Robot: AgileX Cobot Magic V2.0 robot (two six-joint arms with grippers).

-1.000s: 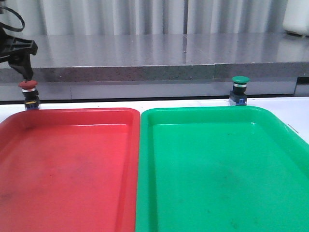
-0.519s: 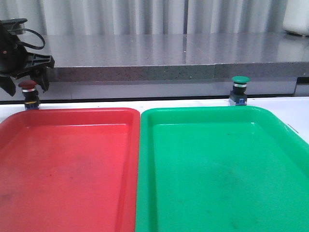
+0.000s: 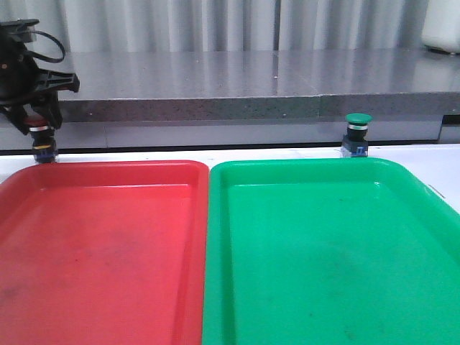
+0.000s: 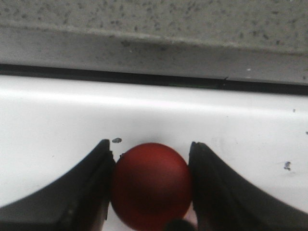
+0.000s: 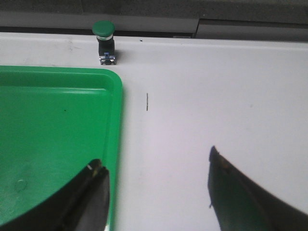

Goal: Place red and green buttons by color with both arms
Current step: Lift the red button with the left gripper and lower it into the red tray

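Note:
The red button [image 3: 42,136] stands on the white table behind the far left corner of the red tray [image 3: 100,237]. My left gripper [image 3: 36,118] is over it, and its two black fingers press on both sides of the dark red cap [image 4: 150,185]. The green button [image 3: 357,134] stands upright behind the far edge of the green tray [image 3: 323,244]; it also shows in the right wrist view [image 5: 105,42]. My right gripper [image 5: 156,163] is out of the front view, open and empty, above the white table beside the green tray's right rim [image 5: 115,125].
A grey stone ledge [image 3: 237,86] runs along the back, close behind both buttons. White table surface [image 5: 216,96] lies right of the green tray. A white container [image 3: 442,25] stands at the far right on the ledge.
My left gripper came down from the left over the red button and its fingers closed on the cap. The green button and both trays have not moved.

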